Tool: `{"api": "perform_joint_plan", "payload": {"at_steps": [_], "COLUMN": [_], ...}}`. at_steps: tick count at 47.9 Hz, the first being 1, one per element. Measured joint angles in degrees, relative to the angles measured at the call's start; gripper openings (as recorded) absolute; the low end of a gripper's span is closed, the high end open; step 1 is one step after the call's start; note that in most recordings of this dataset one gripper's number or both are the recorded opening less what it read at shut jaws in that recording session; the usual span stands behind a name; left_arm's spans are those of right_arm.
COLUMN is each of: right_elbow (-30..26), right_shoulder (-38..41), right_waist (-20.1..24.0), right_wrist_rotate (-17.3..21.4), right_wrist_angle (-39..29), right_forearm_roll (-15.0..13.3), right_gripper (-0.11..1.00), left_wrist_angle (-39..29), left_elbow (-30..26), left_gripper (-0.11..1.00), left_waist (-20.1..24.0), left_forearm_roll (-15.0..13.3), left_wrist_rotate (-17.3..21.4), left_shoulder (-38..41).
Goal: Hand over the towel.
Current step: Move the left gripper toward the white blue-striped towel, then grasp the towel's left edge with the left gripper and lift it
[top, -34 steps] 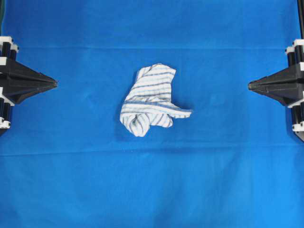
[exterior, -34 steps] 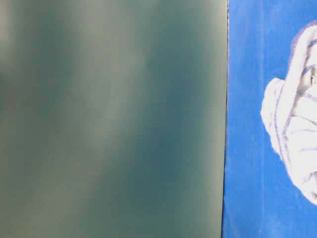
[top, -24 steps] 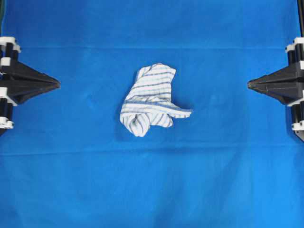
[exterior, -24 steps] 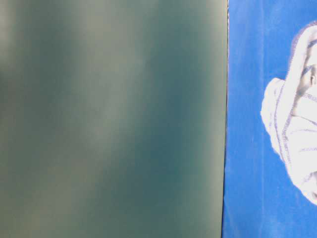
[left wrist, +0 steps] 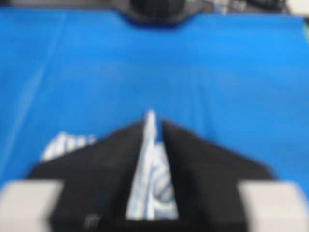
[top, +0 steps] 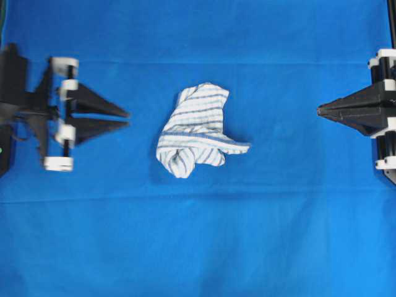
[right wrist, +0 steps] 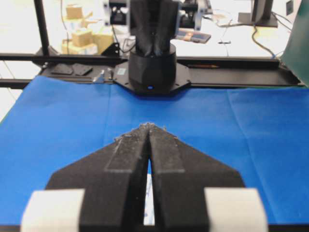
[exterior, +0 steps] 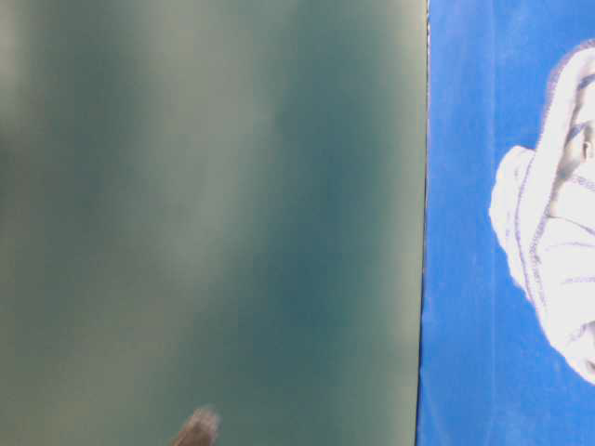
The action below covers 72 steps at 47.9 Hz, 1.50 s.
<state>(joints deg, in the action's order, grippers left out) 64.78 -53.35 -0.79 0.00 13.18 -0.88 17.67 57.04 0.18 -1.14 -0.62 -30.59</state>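
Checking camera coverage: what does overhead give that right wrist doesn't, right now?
Only overhead: the whole towel bunched mid-cloth, and the left gripper with its jaws parted, short of the towel, pointing at it.

Only right wrist: the left arm's base at the far table edge, plus the lab clutter behind it. Only a white sliver shows between the fingers there, likely the towel.

Both: the blue tablecloth and the right gripper, jaws together and holding nothing.

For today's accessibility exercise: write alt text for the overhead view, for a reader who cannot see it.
A crumpled striped towel lies mid-frame on a blue tablecloth. The left hand, slightly open, points at it from the left; the right hand, shut, points from the right edge. Neither touches it.
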Motion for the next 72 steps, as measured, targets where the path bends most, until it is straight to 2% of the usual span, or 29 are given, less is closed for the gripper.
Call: {"api": "perform_joint_plan", "payload": {"at_steps": [7,11,29,38,41,44,55,57,65,72], "right_elbow": [0.00,0.00,0.00,0.00,0.00,0.00,-0.09,-0.26,-0.70,-1.05], "right_shoulder": [0.09,0.18,1.85,2.29,2.29,2.37,2.72,2.72,2.72,2.72], "right_waist": [0.00,0.00,0.00,-0.09,0.00,0.00,0.00,0.00,0.00,0.00], "right_wrist_rotate": [0.18,0.26,0.35,0.26,0.26,0.35,0.35,0.35,0.26,0.09], "right_wrist_angle": [-0.09,-0.09,-0.18,-0.44,-0.44,-0.44,-0.44,-0.44,-0.88,-1.76], "right_forearm_roll": [0.09,0.00,0.00,0.09,0.00,0.09,0.00,0.09,0.00,0.00], "right_gripper": [0.00,0.00,0.00,0.00,0.00,0.00,0.00,0.00,0.00,0.00], "left_wrist_angle": [-3.16,-6.24,-12.74,-13.01,-13.54,-14.59,-17.23,-17.40,-17.75,-17.84], "left_elbow": [-3.78,-6.15,-16.52,-19.07,-19.16,-19.42,-20.13,-20.13,-20.13,-20.21], "left_gripper": [0.79,0.92,0.94,0.93,0.90,0.81,0.17,0.09,0.07,0.07], "left_waist": [0.26,0.26,1.05,1.49,1.93,2.20,2.29,2.29,2.37,1.93], "left_forearm_roll": [-0.09,-0.18,-0.44,-0.53,-0.53,-0.53,-0.35,-0.35,-0.26,-0.26], "left_wrist_rotate": [-0.09,-0.09,-0.26,-0.18,-0.18,0.26,1.41,1.41,1.14,1.05], "left_shoulder": [6.94,11.16,34.80,40.78,41.13,41.13,39.29,38.14,31.38,22.41]}}
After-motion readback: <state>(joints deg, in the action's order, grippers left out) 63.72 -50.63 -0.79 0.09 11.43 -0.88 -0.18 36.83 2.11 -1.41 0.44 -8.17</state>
